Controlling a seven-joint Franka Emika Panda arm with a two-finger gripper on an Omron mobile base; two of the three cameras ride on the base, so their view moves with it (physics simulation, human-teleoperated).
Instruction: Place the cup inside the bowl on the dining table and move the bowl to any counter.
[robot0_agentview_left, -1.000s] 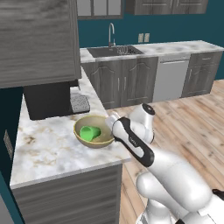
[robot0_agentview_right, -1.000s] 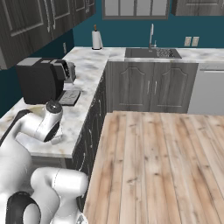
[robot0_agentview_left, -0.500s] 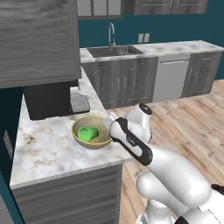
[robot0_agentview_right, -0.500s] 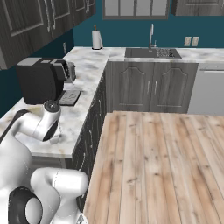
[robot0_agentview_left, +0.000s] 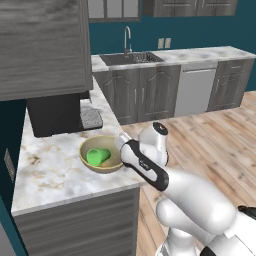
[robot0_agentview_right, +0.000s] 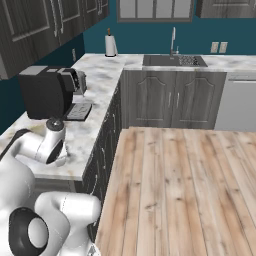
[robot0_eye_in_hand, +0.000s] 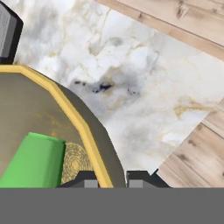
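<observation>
Since the earlier frame, bowl (robot0_agentview_left: 101, 154) sits lower on counter (robot0_agentview_left: 45, 172), cup (robot0_agentview_left: 98, 157) inside. Gripper (robot0_eye_in_hand: 109, 178) is nearly closed, pinching the thin rim. Bowl likely rigid, light, slippery: rim grip suits.

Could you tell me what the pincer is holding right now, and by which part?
The pincer is shut on the bowl, gripping its thin rim at the edge nearest the arm; the cup lies inside.

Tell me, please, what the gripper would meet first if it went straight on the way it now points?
The gripper already straddles the bowl rim with its jaws; pushed straight on, it would probably meet the marble counter under the rim, though depth is unclear.
</observation>
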